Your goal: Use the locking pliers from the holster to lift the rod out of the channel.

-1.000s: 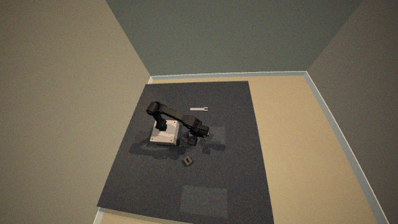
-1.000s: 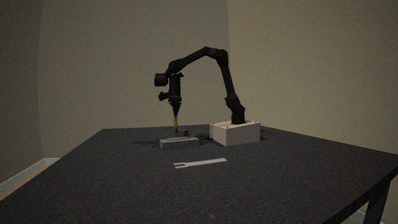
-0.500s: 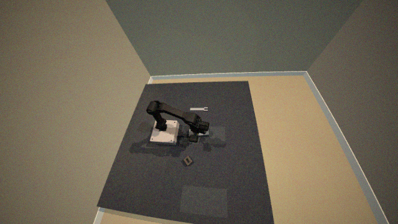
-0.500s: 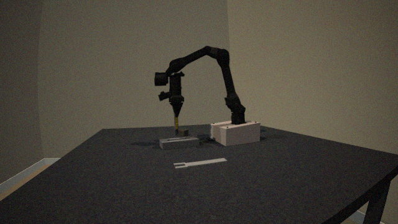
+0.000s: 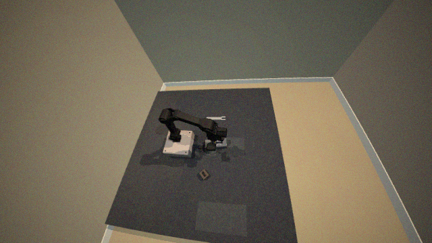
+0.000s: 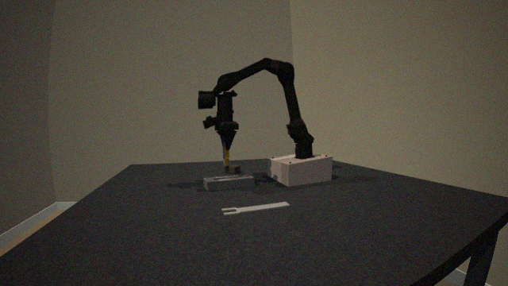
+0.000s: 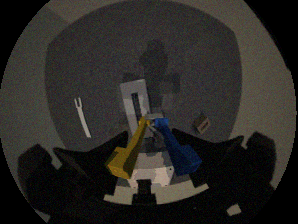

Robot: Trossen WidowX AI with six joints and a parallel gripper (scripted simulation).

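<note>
Top looks steeply down from high above the table [image 5: 250,175]; exterior faces the pale arm base [image 6: 307,172] obliquely from across the tabletop; wrist looks down closer, sharing that base [image 7: 155,172].

On my feeds I can't read any text, label, brand, number or sign on anything near the fingers.

A matte black arm [image 5: 192,119] [image 6: 291,99] is built from rounded joint housings and slim links. It is mounted on a pale pinkish-white box [image 5: 187,145] [image 6: 309,171] [image 7: 155,172], set inward from an edge of the dark bench [image 5: 250,111] [image 6: 238,246] [image 7: 200,60], its top dotted with small dark screws near the corners. The black gripper [image 5: 212,146] [image 6: 228,148] [image 7: 149,132] is shaped with broad, tapering fingers. Finer markings are lost in shadow.
</note>
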